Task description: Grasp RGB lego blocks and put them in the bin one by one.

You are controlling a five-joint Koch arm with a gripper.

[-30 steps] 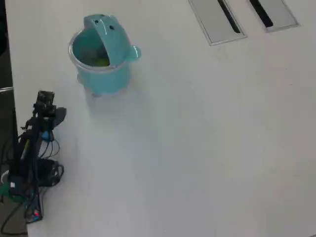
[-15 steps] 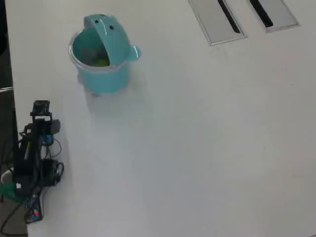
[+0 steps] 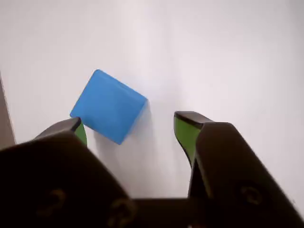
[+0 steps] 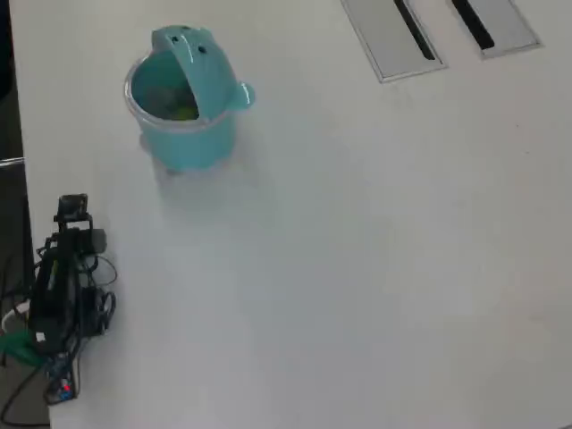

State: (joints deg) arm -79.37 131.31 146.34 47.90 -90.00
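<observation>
Blue block (image 3: 108, 105); teal bin (image 4: 183, 107), possibly yellow-green bit inside; black fingers (image 3: 187, 133), green pads; white table (image 4: 375, 250).

Bright, even light; soft shadows; slightly blurry.

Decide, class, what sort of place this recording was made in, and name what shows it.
Probably an office or meeting-room desk: a plain white tabletop with grey slotted cable panels set into it. A small hobby arm with loose wiring sits at one edge.
</observation>
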